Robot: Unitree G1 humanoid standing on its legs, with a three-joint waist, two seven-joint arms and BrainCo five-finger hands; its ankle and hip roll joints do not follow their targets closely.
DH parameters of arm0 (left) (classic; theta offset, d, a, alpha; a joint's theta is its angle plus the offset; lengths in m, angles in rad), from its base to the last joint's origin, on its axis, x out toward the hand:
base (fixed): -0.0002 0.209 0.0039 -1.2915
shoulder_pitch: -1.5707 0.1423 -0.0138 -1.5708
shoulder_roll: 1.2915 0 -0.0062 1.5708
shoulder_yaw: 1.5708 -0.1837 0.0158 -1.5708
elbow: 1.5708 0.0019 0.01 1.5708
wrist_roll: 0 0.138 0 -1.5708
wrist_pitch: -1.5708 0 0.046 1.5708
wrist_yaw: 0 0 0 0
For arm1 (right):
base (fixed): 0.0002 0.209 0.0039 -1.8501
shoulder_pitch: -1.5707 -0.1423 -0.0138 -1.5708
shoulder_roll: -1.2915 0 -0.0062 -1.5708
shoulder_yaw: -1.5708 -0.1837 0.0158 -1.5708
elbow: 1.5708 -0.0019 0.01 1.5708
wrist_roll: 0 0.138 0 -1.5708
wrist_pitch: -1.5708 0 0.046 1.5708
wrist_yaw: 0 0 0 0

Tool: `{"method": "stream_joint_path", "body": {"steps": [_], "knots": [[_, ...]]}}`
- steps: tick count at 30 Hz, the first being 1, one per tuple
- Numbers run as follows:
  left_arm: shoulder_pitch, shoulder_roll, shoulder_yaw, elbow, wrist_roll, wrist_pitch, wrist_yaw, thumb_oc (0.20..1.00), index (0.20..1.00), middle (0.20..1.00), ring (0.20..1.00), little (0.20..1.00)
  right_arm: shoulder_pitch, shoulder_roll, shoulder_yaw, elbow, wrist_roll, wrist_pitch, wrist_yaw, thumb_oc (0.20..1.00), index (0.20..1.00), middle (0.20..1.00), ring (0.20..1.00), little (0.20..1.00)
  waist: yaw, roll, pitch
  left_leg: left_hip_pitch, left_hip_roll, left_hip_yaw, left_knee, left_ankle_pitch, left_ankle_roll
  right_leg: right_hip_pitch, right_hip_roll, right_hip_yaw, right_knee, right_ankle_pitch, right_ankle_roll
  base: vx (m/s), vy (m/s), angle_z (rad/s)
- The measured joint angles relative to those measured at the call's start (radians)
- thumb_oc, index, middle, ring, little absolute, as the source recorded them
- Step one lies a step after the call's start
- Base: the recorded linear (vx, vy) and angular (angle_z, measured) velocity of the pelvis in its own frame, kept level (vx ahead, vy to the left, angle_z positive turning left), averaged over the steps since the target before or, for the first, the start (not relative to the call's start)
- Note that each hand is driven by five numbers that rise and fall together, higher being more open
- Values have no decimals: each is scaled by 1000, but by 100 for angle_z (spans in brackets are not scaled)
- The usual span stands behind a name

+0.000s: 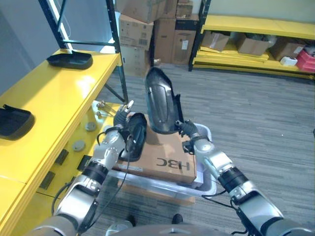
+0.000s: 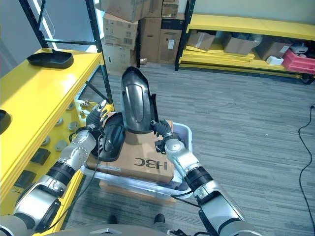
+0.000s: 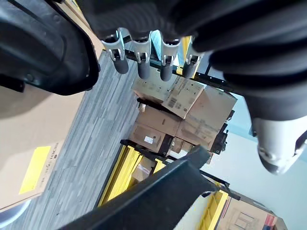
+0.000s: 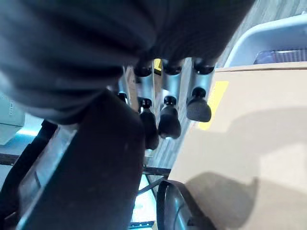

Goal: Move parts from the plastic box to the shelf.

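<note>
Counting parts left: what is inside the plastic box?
A cardboard box fills the plastic box, hiding what is beneath it. One black part rests on top, by the left hand.

Right hand: raised over the middle of the work area, silver-grey forearm coming in from the lower right, wrist bent back, dark-tipped fingers curled round the lower edge of a large glossy black moulded plastic part, which stands upright.

Left hand: forearm in from the lower left, fingers straight and side by side, angled up, in the air just beside a smaller black moulded part. No curl, no pinch.
</note>
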Motion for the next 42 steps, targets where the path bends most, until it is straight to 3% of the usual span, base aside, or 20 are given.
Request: {"method": "stream_joint_path", "body": {"steps": [8, 24, 39, 42], "knots": [[0, 0, -48, -44, 41, 18, -37, 1000, 1000, 1000, 1000, 1000, 1, 8, 0, 0, -1, 2, 20, 200, 200, 200, 200, 200, 4, -18, 10, 2, 0, 0, -1, 0, 0, 1, 1, 1, 0, 0, 0, 0, 0, 0], [-4, 14, -123, -75, 138, 62, -80, 1000, 1000, 1000, 1000, 1000, -7, 48, 7, 48, 1, 31, 13, 200, 200, 200, 200, 200, 7, -18, 11, 5, 0, 0, -1, 0, 0, 2, 1, 4, 0, 0, 0, 0, 0, 0], [-8, 58, -180, -88, 207, 141, -82, 1000, 1000, 1000, 1000, 1000, -14, 71, 54, 125, 0, 40, 9, 200, 200, 200, 200, 200, 18, -17, 11, 5, 0, 0, -1, 0, 0, 2, 1, 4, -1, 0, 0, 0, 0, 0], [-8, 62, -197, -100, 195, 147, -34, 1000, 1000, 1000, 1000, 1000, -14, 75, 71, 126, 4, 40, -30, 200, 200, 200, 200, 200, 21, -15, 12, 5, 0, 0, -1, 0, 0, 2, 0, 4, -1, 0, 0, 0, 0, 0]]}}
